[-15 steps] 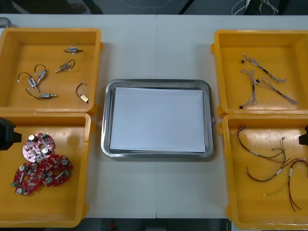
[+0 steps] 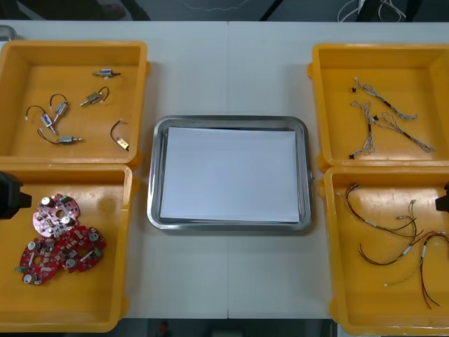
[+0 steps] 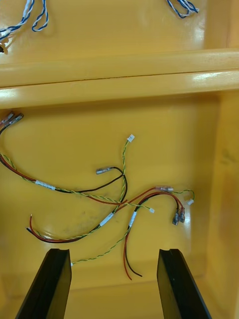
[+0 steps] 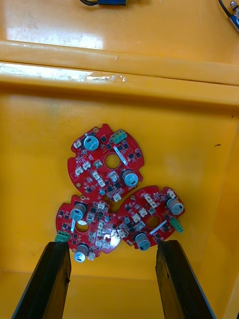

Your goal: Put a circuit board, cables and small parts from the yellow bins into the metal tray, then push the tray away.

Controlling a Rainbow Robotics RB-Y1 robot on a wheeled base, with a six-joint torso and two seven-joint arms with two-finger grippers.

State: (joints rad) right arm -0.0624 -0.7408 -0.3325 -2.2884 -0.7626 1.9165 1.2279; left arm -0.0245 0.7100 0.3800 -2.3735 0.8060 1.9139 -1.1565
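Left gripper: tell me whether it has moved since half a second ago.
No. In the front view the left gripper sits at the same spot as before, over the far left corner of the near left yellow bin.

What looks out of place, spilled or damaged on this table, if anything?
Nothing stands out. The metal tray sits square, white inside. Three round red circuit boards overlap in their yellow bin before the open left gripper; black, red and yellow cables lie tangled in theirs before the open right gripper.
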